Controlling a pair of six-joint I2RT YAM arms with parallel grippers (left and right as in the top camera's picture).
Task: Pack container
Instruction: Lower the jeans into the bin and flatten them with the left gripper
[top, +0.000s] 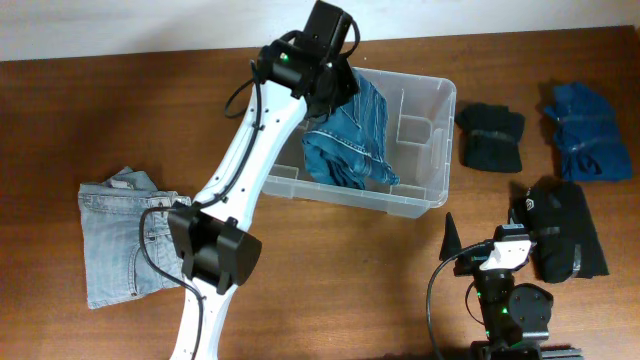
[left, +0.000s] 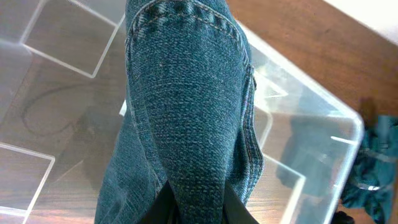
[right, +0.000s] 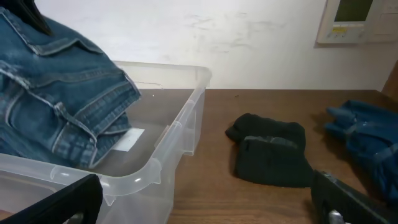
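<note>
My left arm (top: 240, 170) is white tubing with black joint housings, a looping black cable (top: 142, 245) and a green light (top: 284, 57). My right pincer (right: 202, 202) has black fingers (right: 53, 199) below a white block (top: 505, 255).

My left claw (left: 198, 210) has black fingers, and the dark jeans (left: 186, 112) pinched in it are mid-blue denim with a fine diagonal weave and paler blue stitching along the seams. The container (top: 437, 150) is clear, colourless plastic with a white label (right: 129, 139) on its base. The table (top: 100, 110) is dark brown wood grain. By its left edge lie pale jeans (top: 115, 240) in a washed-out light blue. Toward the far right corner sit a black folded garment (top: 490, 138) and a deep blue bundle (top: 585, 130); a second black garment (top: 570, 235) lies by the right edge. My left arm (top: 240, 160) is white with black joints, and my right claw (right: 205, 208) is black.
</note>
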